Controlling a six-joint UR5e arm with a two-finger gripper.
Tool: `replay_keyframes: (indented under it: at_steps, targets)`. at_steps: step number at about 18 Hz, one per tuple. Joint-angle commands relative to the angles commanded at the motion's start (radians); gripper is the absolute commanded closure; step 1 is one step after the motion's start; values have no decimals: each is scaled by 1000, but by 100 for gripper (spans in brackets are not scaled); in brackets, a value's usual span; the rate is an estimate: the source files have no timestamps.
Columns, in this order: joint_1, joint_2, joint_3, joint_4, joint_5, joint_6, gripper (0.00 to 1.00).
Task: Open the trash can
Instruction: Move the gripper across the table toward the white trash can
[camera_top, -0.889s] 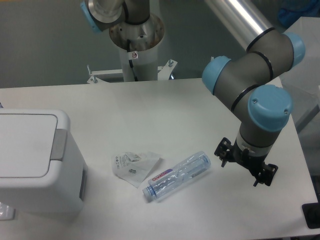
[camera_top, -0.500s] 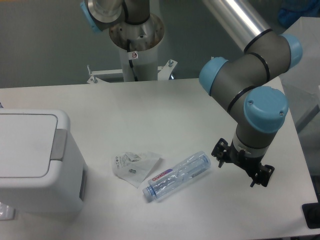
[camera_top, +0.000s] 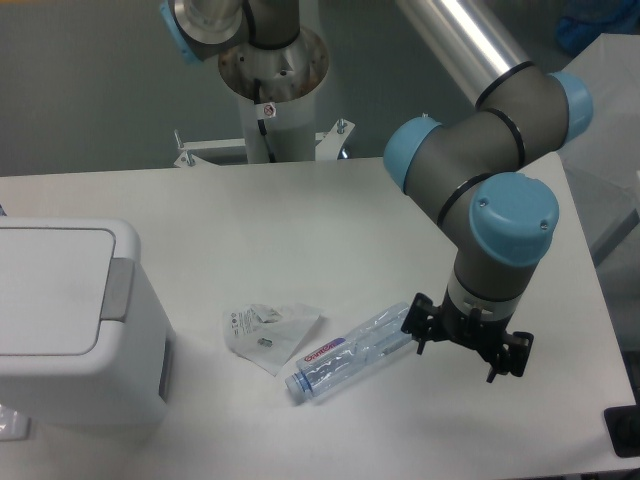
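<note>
The trash can (camera_top: 75, 375) is a big white box at the table's left edge. Its flat lid (camera_top: 48, 290) lies down flat, and a grey push tab (camera_top: 118, 289) sits on the lid's right side. My gripper (camera_top: 466, 342) hangs under the blue-capped wrist at the right of the table, far from the can and just right of a clear bottle. Only black parts of it stick out beneath the wrist. The fingers are wide open and hold nothing.
A clear plastic bottle (camera_top: 356, 350) lies on its side between the can and the gripper. A crumpled clear wrapper (camera_top: 268, 332) lies just left of it. The arm's base column (camera_top: 272, 75) stands at the back. The table's right edge runs close to the gripper.
The arm's wrist and gripper have shifted left and slightly toward the front, ending close to the bottle's upper end. The can, bottle and wrapper have not moved.
</note>
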Motion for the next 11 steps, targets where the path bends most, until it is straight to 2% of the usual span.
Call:
replay_keyframes:
  at_steps: [2, 4, 6, 9, 11]
  targets:
    - [-2, 3, 0, 11, -75, -34, 0]
    - [-20, 6, -2, 72, -127, -83, 0]
    - [-28, 32, -5, 101, -183, -176, 0]
    - [-31, 84, -27, 109, -289, -261, 0]
    - [-47, 98, -32, 164, -322, -279, 0]
